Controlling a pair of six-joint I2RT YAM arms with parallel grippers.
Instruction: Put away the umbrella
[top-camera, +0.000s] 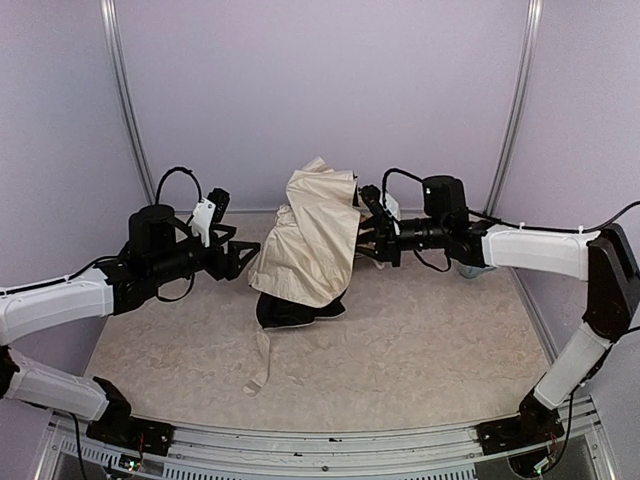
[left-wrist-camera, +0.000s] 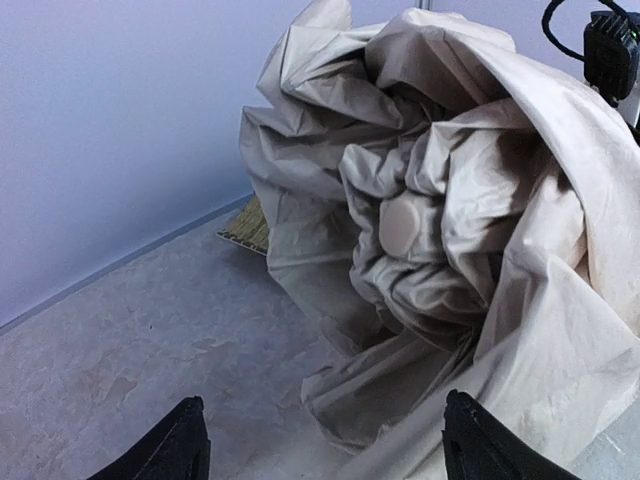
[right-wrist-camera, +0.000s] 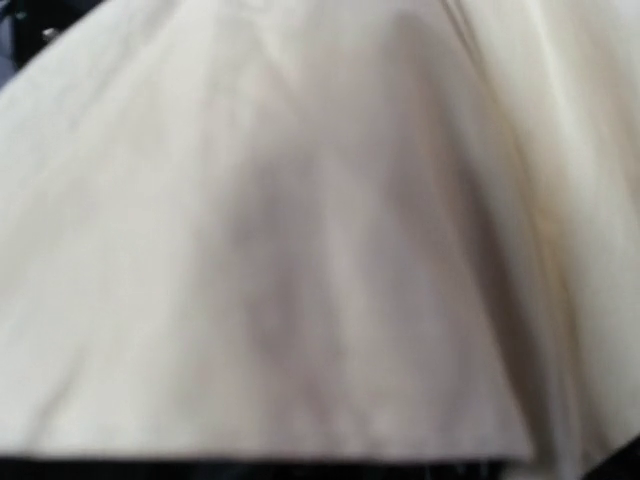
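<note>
- We saw the umbrella (top-camera: 310, 240) held up over mid-tabletop (top-camera: 430, 350) by the right pincer, toward the back and between the two arms. It was a crumpled cream heap of fabric, half collapsed, not rolled or tied.
- A black part (top-camera: 295, 310) showed under the heap's near edge. We could not tell whether it was ribs or handle.
- A cream strap (top-camera: 262, 360) trailed from the heap toward the near side and lay loose on the tabletop.
- The left pincer (top-camera: 235, 258) hovered just beside the heap's left side, apart from it in the top view. In the left wrist view its fingertips (left-wrist-camera: 185, 445) stood wide, with bunched fabric ahead of them and nothing held.
- The right pincer (top-camera: 372, 235) was up against the heap's right side. The right wrist view was all blurred cream cloth with the fingers hidden, so we could not tell just where it gripped.
- A corner of a straw-coloured mat (left-wrist-camera: 250, 225) peeked out behind the heap in the left wrist view. We guessed that was where the umbrella goes.
- Step in hand, our call: gathering and collapsing the fabric. That put the task at early to middle, with putting away not yet done.
- Next move, we judged: the left pincer should go forward and close on a thick fold while the right steadies the far side.
- The cloth looked floppy, so we judged a shallow bite would slip. The trailing strap could also snag.
</note>
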